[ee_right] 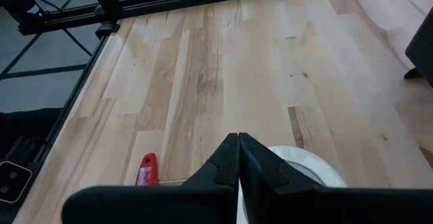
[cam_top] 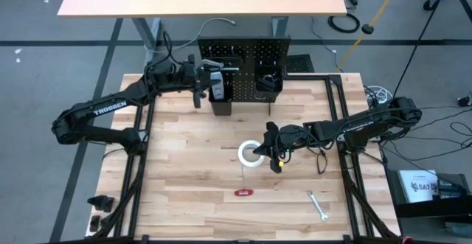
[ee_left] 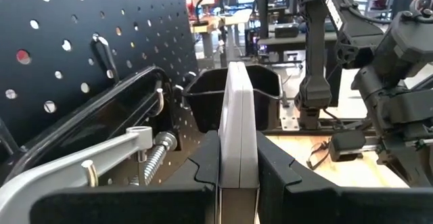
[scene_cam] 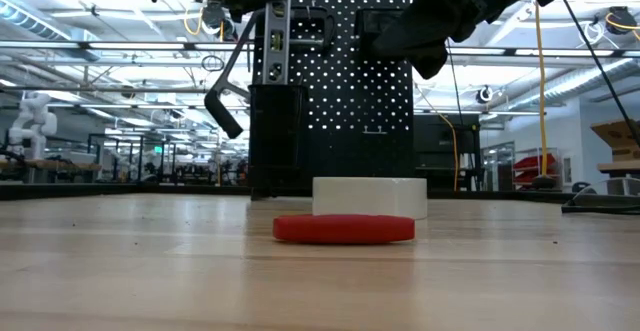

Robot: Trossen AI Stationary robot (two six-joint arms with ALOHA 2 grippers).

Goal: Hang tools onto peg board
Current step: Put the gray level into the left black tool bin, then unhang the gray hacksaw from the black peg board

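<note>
You have three loose tools on the desk (cam_top: 184, 163): one white tape roll (cam_top: 249, 154), one red-handled tool (cam_top: 243, 192) and one small wrench (cam_top: 318, 206). You have one peg board (cam_top: 243, 60) with two bins, and one silver level (ee_left: 237, 126).

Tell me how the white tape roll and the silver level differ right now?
The white tape roll lies flat on the table, while the silver level stands upright at the peg board. The roll is a round ring; the level is a long straight bar. The left end effector grips the level; the shut right end effector hangs well above the table, by the roll's right side. Neither is hung yet.
</note>
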